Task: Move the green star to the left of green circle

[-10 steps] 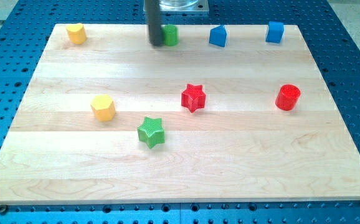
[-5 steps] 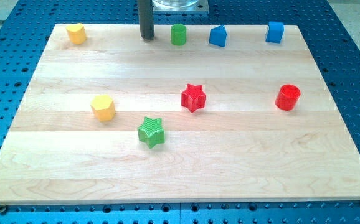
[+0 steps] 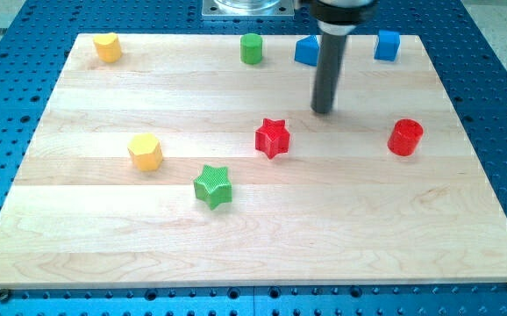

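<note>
My tip [image 3: 323, 111] stands right of and above the red star [image 3: 272, 138], well apart from green star [image 3: 212, 186] and green circle [image 3: 252, 49]; no jaws exist.

no readable text, labels or numbers

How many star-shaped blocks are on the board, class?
2: the red star sits near the board's middle, and the green star lies below it toward the view's left. None seem hidden.
</note>
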Controlling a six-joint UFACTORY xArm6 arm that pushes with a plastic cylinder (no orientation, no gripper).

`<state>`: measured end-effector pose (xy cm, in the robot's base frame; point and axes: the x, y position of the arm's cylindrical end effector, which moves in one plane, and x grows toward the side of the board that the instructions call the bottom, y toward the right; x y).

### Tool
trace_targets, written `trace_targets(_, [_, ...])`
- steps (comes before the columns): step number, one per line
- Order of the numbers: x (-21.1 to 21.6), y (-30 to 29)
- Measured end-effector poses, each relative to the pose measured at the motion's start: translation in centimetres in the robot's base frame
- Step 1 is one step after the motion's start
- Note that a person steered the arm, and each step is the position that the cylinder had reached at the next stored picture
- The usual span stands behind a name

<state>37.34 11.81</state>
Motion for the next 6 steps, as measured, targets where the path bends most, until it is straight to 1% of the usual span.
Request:
trace_targets(1, [6.6,0.1])
trace_targets(2, [16.1,-6.4])
trace_targets(3, [16.6,-12.9])
trace_targets(4, [16.6,-17.9])
trace_targets(5, [17.0,-20.8])
trace_targets(6, [8.8,-21.2])
